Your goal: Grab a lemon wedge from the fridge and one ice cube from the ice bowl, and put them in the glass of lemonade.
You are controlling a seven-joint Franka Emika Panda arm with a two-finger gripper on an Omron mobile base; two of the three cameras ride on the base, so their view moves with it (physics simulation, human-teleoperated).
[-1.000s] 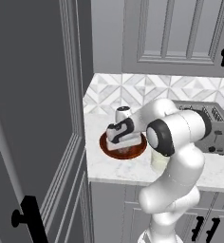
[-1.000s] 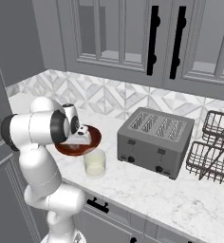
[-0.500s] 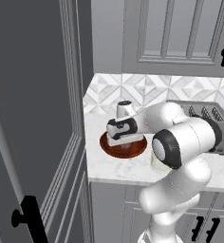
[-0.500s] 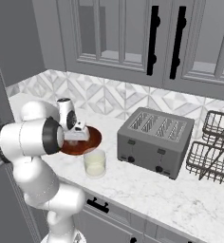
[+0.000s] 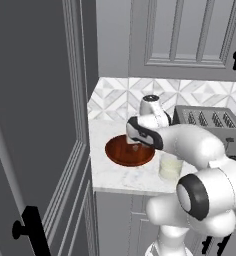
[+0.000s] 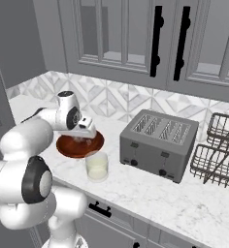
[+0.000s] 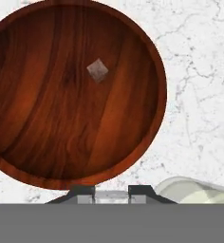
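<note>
Plainly, ice cube (image 7: 98, 70) corner-up in ice bowl (image 7: 47, 156), no long axis

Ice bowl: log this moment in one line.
gripper: closed on pale ice cube, over ice bowl | spare cube: lying in bowl | glass of lemonade: beside bowl

bowl: round reddish-brown wooden bowl (image 7: 47, 137) on the white marbled table (image 7: 199, 95)
ice cube: one small pale cube (image 7: 98, 70) lying in the bowl, near its middle
pincer: two dark tips (image 7: 112, 191) close together, a pale sliver between them, just past the bowl's rim
glass: pale rim (image 7: 194, 190) beside the tips
</note>
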